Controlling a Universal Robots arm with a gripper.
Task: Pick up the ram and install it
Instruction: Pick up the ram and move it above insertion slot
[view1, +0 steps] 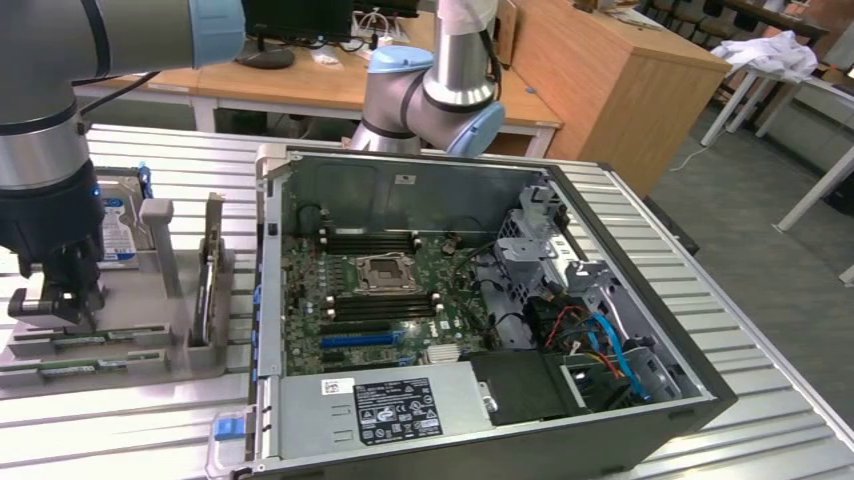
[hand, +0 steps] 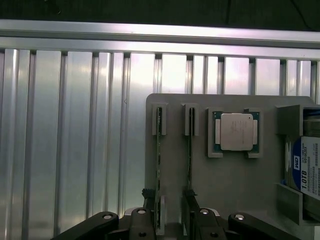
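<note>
Two ram sticks, thin green boards on edge, stand side by side in a grey holder (hand: 200, 180): one ram stick (hand: 159, 160) and a second (hand: 190, 160). In the exterior view they are green strips (view1: 74, 341) at the holder's front. My gripper (hand: 172, 220) hangs open just over the near ends of both sticks, one dark finger (hand: 150, 217) by each stick. I cannot tell which stick, if either, lies between the fingers. Nothing is held. In the exterior view the gripper (view1: 56, 305) is low over the holder, at the exterior view's left.
An open computer case (view1: 694, 400) lies at centre, with its motherboard's black memory slots (view1: 380, 305) either side of the processor socket (view1: 383, 270) and a blue slot (view1: 358, 340). The holder also carries a silver processor chip (hand: 236, 131) and a hard drive (hand: 310, 172). Ribbed metal table (hand: 75, 150).
</note>
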